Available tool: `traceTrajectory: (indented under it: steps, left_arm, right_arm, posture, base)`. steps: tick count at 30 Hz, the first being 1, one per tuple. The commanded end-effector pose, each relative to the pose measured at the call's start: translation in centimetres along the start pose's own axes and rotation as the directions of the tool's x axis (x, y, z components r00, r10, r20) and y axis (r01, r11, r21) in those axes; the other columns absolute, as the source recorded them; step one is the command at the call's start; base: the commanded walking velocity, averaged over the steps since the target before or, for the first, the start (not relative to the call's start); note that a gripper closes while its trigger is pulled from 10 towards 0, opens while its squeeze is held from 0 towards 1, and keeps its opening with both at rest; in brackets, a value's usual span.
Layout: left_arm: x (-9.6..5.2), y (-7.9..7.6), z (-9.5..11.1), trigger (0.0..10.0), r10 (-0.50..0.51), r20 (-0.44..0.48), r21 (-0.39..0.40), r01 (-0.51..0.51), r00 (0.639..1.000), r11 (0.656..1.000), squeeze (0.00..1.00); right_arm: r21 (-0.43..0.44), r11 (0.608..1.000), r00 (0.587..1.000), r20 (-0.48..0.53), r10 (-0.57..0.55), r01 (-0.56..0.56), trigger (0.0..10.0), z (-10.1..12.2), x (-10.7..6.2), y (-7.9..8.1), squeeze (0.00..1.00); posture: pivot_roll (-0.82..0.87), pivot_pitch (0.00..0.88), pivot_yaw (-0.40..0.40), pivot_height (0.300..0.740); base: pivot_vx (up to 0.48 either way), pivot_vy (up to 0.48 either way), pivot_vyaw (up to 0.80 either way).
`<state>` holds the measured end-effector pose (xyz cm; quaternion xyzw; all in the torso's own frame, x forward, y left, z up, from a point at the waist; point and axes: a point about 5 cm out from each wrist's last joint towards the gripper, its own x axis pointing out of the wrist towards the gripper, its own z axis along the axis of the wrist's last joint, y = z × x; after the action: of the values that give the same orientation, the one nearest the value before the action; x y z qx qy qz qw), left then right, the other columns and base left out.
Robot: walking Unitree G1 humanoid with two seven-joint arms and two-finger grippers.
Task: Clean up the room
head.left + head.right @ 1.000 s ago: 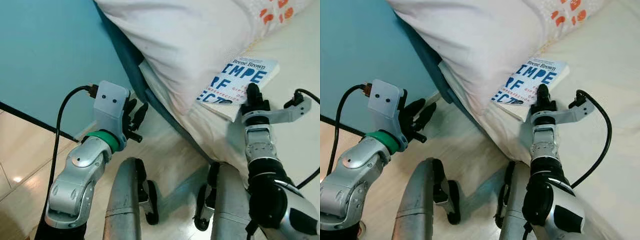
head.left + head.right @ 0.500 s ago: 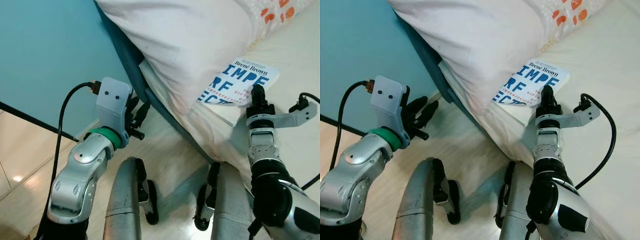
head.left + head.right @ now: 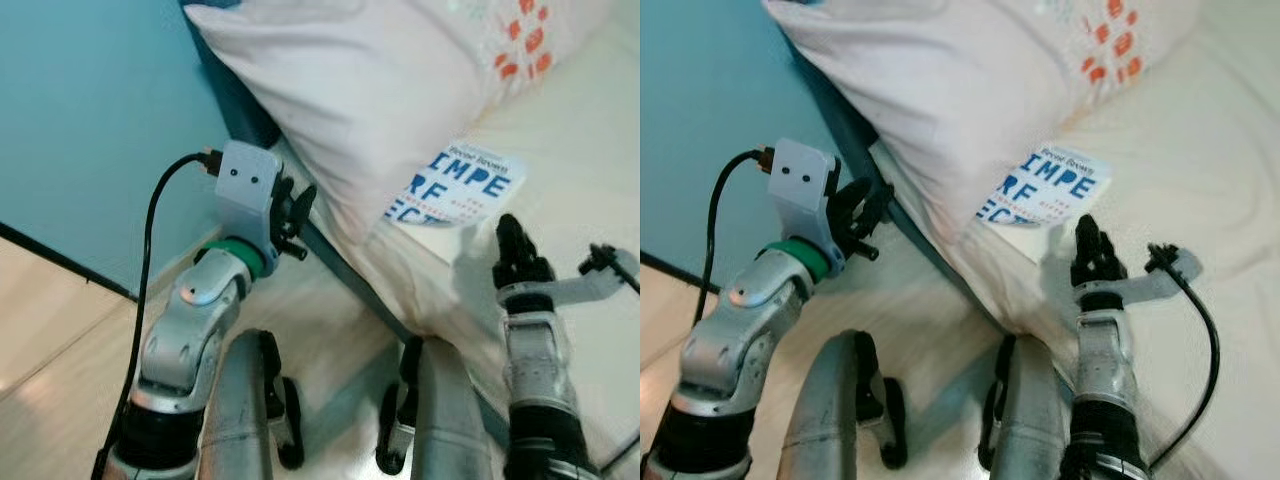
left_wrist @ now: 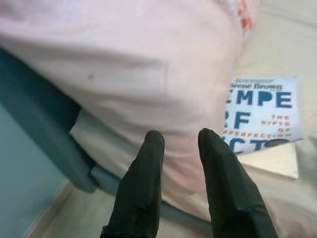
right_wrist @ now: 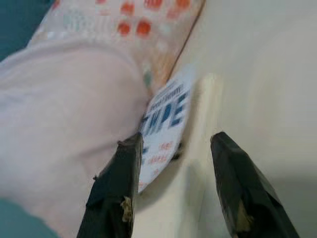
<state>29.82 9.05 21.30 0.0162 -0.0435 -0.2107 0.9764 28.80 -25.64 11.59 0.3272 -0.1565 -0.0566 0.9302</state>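
— At the near edge of the bed (image 3: 590, 190), where did the right gripper (image 3: 510, 240) stand?

— Just short of the book (image 3: 458, 186), its two black fingers (image 5: 115, 191) spread apart and holding nothing; in the right wrist view the book's near corner lay between them but a little farther on.

— And the book itself?

— Flat on the sheet, cover up, its far long side tucked under the white pillow (image 3: 380, 80). It lay straight ahead of the right gripper, its long axis slanting up and away toward the robot's right.

— The left gripper (image 3: 295, 215)?

— Off the mattress beside the teal bed frame (image 3: 250, 115), fingers slightly parted, empty, aimed at the pillow. The right arm was plainly nearer, so I judged the grasp its to make
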Motion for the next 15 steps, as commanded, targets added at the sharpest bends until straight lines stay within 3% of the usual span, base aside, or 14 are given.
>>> traceTrajectory:
  steps: [1,2,4,6,8,9,11,15]
  left_arm:
    - [0.5,-0.4,-0.4,10.0,-0.022,-0.002,-0.001,0.022,1.000,1.000,0.00]
    - [0.5,-0.4,-0.4,10.0,-0.022,-0.002,-0.001,0.022,1.000,1.000,0.00]
    - [1.2,-0.4,-0.5,10.0,-0.027,0.016,-0.003,0.027,1.000,1.000,0.00]
    - [1.2,-0.4,-0.5,10.0,-0.027,0.016,-0.003,0.027,1.000,1.000,0.00]
    - [1.5,-0.4,-0.6,10.0,-0.016,0.026,-0.021,0.017,1.000,1.000,0.00]
    - [1.5,-0.4,-0.6,10.0,-0.016,0.026,-0.021,0.017,1.000,1.000,0.00]
    - [1.3,0.1,-0.7,10.0,0.021,0.038,-0.078,-0.018,0.999,0.997,0.00]
    - [1.2,0.6,-0.7,10.0,0.058,0.051,-0.099,-0.053,0.997,0.994,0.00]
  right_arm:
    - [-0.150,0.987,0.998,0.024,0.056,-0.052,10.0,1.7,0.4,1.0,0.00]
    - [-0.150,0.987,0.998,0.024,0.056,-0.052,10.0,1.7,0.4,1.0,0.00]
    - [-0.313,0.934,0.983,0.013,0.183,-0.170,10.0,2.4,2.0,4.3,0.00]
    - [-0.313,0.934,0.983,0.013,0.183,-0.170,10.0,2.4,2.0,4.3,0.00]
    - [-0.372,0.894,0.963,0.002,0.269,-0.249,10.0,2.3,2.8,7.1,0.00]
    - [-0.372,0.894,0.963,0.002,0.269,-0.249,10.0,2.3,2.8,7.1,0.00]
    - [-0.427,0.838,0.923,0.019,0.385,-0.340,10.0,2.0,3.1,10.6,0.00]
    - [-0.426,0.821,0.904,0.014,0.427,-0.381,10.0,1.4,3.2,12.5,0.00]
  posture:
    - [-0.07,0.103,0.104,0.594]
    - [-0.07,0.103,0.104,0.594]
    - [-0.08,0.074,0.095,0.594]
    - [-0.08,0.074,0.095,0.594]
    - [-0.08,0.059,0.090,0.594]
    - [-0.08,0.059,0.090,0.594]
    - [-0.07,0.027,0.069,0.598]
    - [-0.06,0.000,0.040,0.608]
  base:
    - [0.000,0.000,0.00]
    - [0.000,0.000,0.00]
    - [0.000,0.000,0.00]
    - [0.000,0.000,0.00]
    - [0.000,0.000,0.00]
    - [0.000,0.000,0.00]
    - [0.000,0.000,0.00]
    - [0.000,0.000,0.00]
